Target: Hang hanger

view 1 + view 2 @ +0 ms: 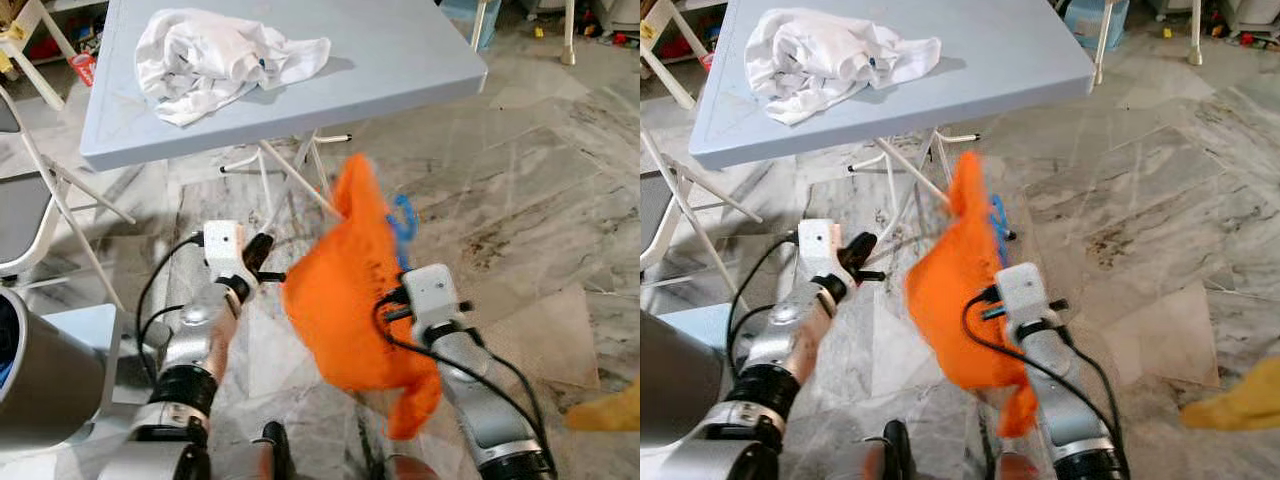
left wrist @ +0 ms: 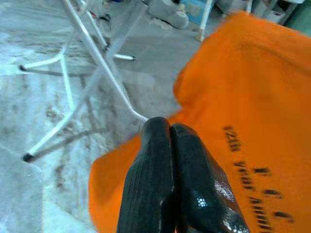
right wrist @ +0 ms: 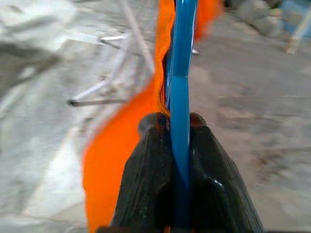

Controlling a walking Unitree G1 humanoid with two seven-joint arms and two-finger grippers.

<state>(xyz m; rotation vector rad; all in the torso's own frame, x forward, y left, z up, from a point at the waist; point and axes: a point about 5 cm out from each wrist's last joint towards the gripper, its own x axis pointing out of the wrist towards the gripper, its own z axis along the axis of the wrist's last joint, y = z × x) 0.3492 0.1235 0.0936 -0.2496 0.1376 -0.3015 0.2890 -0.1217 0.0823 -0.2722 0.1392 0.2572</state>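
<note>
The right gripper point(image 3: 179, 145) pinched a blue plastic hanger point(image 3: 181, 73) between its black fingers, and an orange cloth garment point(image 1: 350, 290) draped from that hanger, held up over the grey marble floor point(image 1: 520, 190). The left gripper point(image 2: 170, 141) sat just beside the garment's edge, its two fingers pressed together on nothing. Beyond them stood the pale blue folding surface point(image 1: 400, 60), a crumpled white cloth point(image 1: 215, 55) lying on top.

The orange garment point(image 2: 252, 97) carries small dark printed lettering in two short lines, seen in the left wrist view and faintly in the left eye view. The letters are too blurred to read.
</note>
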